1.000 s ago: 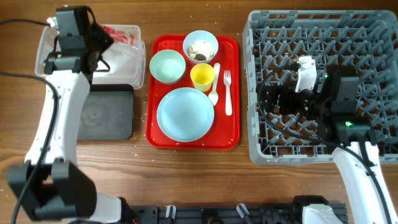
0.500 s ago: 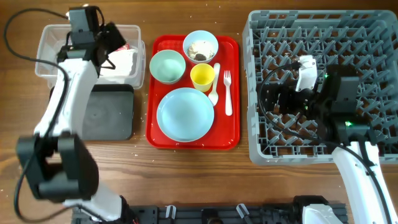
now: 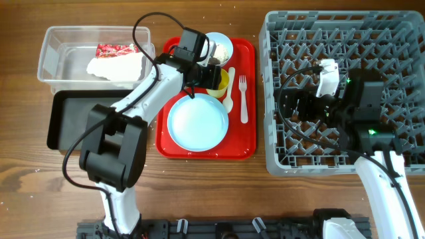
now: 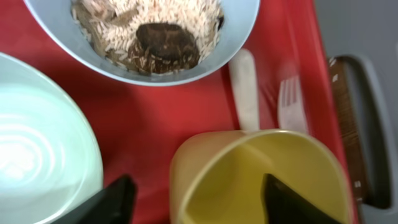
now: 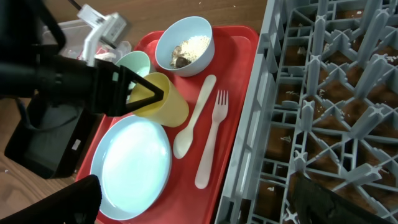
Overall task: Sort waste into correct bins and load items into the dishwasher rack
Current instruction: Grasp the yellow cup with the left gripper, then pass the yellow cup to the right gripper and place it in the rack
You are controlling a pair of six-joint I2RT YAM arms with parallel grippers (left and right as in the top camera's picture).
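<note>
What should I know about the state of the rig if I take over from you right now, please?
Left gripper: open, fingers either side of the yellow cup's wall on the red tray; nothing gripped yet.
Right gripper: open, empty, at the rack.
Done: wrapper and napkin lie in the clear tub.
Left: food scraps sit in a bowl; the black tray holds nothing. The cup, plate, other bowl, spoon and fork are on the red tray; no dishes in the rack.
</note>
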